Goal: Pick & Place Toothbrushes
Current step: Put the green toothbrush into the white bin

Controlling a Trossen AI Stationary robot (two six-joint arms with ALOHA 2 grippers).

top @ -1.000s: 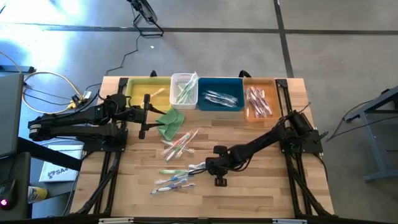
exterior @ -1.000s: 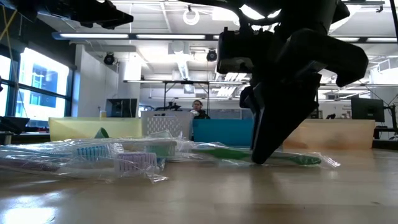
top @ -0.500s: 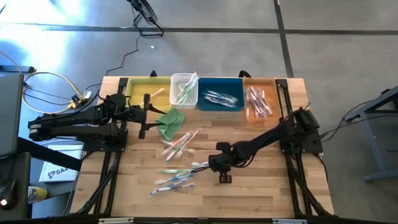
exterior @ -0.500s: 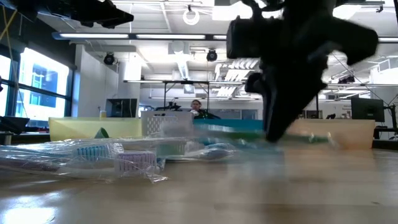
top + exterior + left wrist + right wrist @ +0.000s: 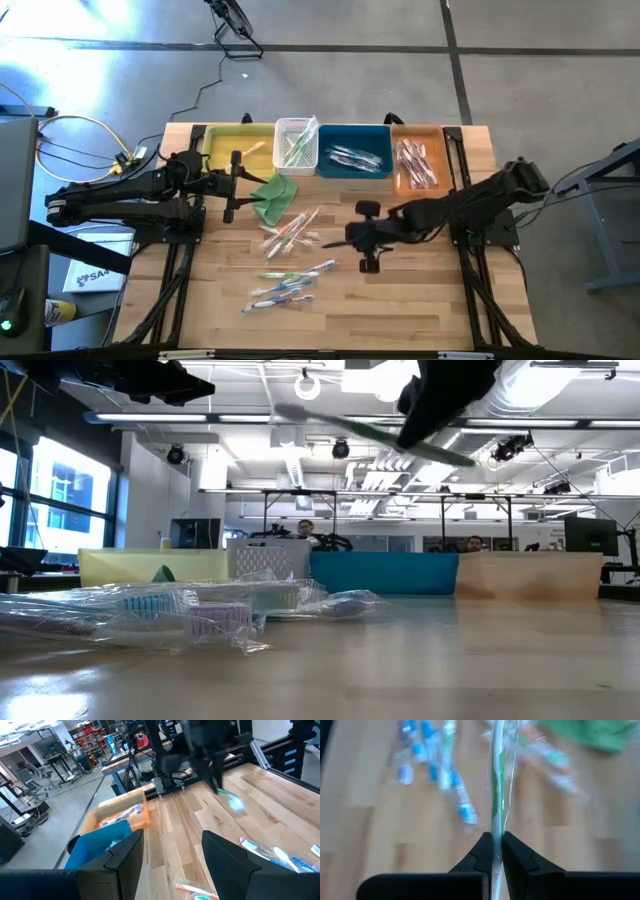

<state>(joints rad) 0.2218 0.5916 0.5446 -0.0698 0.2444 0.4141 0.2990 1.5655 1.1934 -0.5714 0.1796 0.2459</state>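
You have a planked wooden table [image 5: 420,310] with four rectangular bins in a row at its 12 o'clock edge: yellow [image 5: 232,146], a white mesh basket [image 5: 296,143], blue [image 5: 354,150] and tan-orange [image 5: 418,160]. The yellow bin holds just one thin toothbrush, the others a few each, in clear, crinkled, shiny wrappers. A loose group of wrapped toothbrushes [image 5: 285,262] lies at the table's centre and toward 7 o'clock; handles show green, blue-white and pink-red. A folded green cloth [image 5: 272,197] lies toward 10 o'clock, just beside the left gripper.

Right gripper [image 5: 362,235]: raised over the table centre, clear of the surface. Its jaws are pinched almost together on one green-handled toothbrush [image 5: 496,795]; in the right wrist view the wrapped stick runs straight out from between the fingertips. In the low view that toothbrush hangs high above the table, tilted.

Left gripper [image 5: 232,186]: parked at 10 o'clock, jaws half open, holding nothing
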